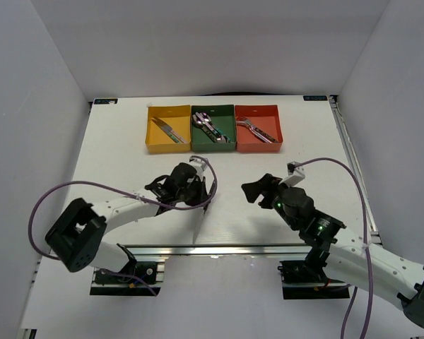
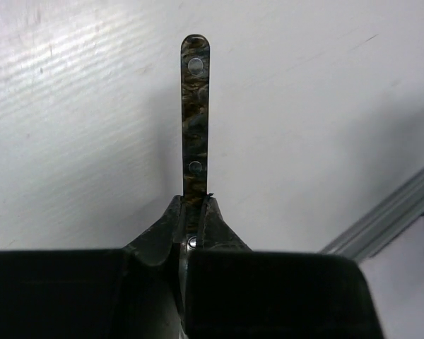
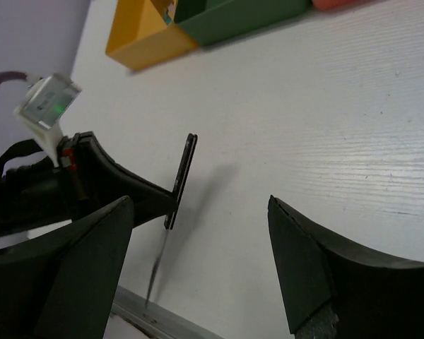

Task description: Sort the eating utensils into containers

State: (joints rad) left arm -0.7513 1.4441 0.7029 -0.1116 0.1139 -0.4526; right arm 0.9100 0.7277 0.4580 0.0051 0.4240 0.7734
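My left gripper (image 1: 198, 189) is shut on a knife with a dark green patterned handle (image 2: 196, 113). The handle sticks out past the fingertips (image 2: 213, 212), and the thin blade (image 1: 197, 227) points down toward the near rail. The right wrist view shows the knife edge-on (image 3: 183, 180), held above the table. My right gripper (image 1: 258, 191) is open and empty, to the right of the knife. The yellow bin (image 1: 167, 148) holds a knife (image 1: 168, 131). The green bin (image 1: 213, 147) holds spoons (image 1: 207, 126). The red bin (image 1: 258, 148) holds forks (image 1: 258, 130).
The three bins stand in a row at the far middle of the white table (image 1: 113, 162). An aluminium rail (image 1: 219, 249) runs along the near edge by the arm bases. White walls enclose the table on the left, back and right.
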